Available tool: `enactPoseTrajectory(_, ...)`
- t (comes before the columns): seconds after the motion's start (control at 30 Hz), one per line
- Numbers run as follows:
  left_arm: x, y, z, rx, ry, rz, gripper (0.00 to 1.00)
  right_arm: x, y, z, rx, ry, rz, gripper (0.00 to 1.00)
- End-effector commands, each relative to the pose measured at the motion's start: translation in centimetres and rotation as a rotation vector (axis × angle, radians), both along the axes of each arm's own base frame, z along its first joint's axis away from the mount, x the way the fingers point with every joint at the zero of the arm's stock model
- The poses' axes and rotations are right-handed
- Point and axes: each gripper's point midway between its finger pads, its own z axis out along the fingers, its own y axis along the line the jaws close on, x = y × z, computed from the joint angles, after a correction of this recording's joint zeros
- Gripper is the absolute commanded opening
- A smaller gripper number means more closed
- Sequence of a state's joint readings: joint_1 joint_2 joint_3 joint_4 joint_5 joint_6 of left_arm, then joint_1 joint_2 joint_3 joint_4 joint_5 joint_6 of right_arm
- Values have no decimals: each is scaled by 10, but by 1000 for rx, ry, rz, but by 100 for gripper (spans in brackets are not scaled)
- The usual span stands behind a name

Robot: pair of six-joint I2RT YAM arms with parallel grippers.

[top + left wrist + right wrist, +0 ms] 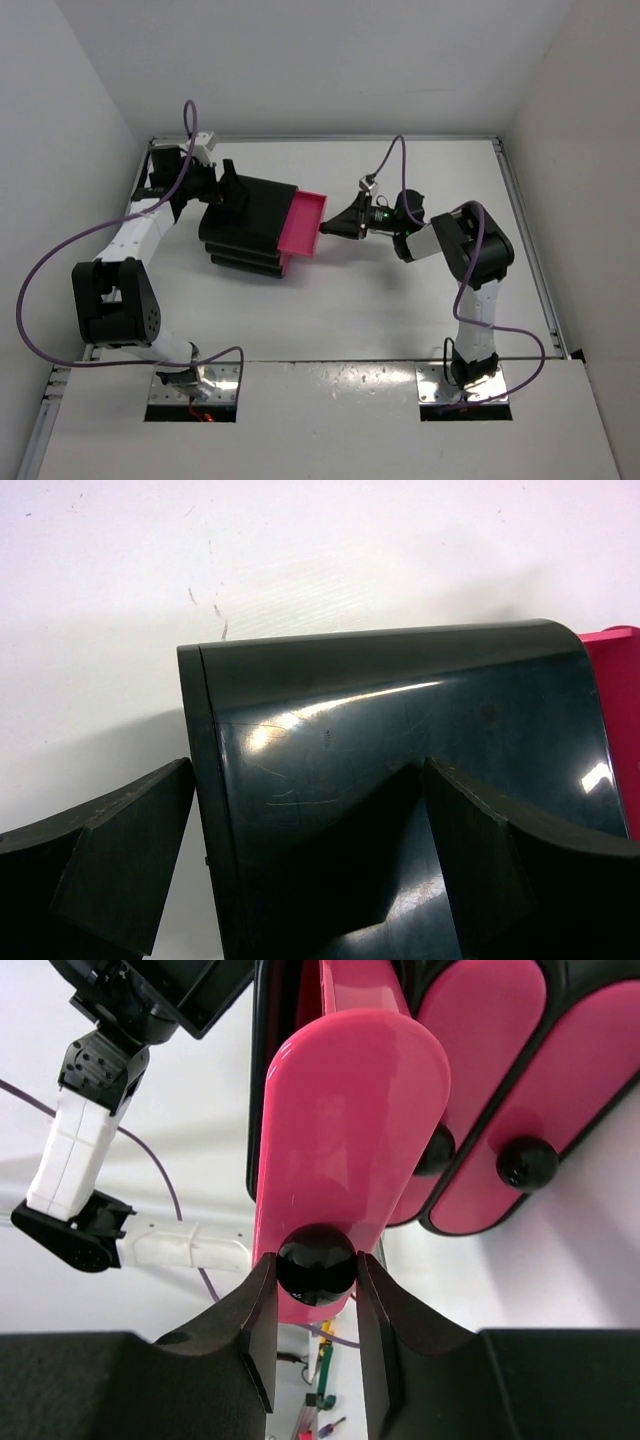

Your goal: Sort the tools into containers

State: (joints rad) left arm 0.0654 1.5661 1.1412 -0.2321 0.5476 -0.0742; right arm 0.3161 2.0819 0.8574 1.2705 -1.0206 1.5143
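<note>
The black drawer unit (245,225) lies left of the table's centre, with one magenta drawer (302,222) pulled out to the right. My right gripper (325,228) is shut on that drawer's round black knob (316,1260), one finger on each side. The other two drawers (480,1070) sit pushed in, and their knobs (527,1163) are free. At the unit's back, my left gripper (308,770) is open and straddles the rear edge of the black shell (400,730). A small green-and-yellow-handled tool (326,1366) shows far off below the knob. No tools show in the top view.
White walls enclose the table on three sides. Purple cables (40,270) loop beside the left arm and over the right one (395,150). The left arm (80,1150) shows beyond the drawer in the right wrist view. The pulled drawer's pink edge (618,710) shows past the shell.
</note>
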Motion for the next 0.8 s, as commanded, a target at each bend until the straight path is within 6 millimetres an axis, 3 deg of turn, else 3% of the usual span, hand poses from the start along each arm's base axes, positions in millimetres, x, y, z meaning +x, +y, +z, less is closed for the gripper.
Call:
enactPoseTrajectory(0.0, -87, 18, -119, 161, 468, 8, 100, -3, -12, 14, 13, -93, -24, 8)
enactPoseTrajectory(0.1, -87, 18, -119, 161, 468, 8, 100, -7, -13, 10, 5, -98, -16, 8)
enactPoseTrajectory(0.4, -85, 18, -118, 162, 459, 9, 100, -8, -9, 4, -20, -64, 14, 61)
enactPoseTrajectory(0.53, -85, 17, -118, 154, 458, 4, 100, -4, -12, 0, -41, -69, -4, 66)
enactPoseTrajectory(0.77, -85, 16, -118, 154, 458, 4, 100, 1, -51, 1, -145, -120, -74, 67)
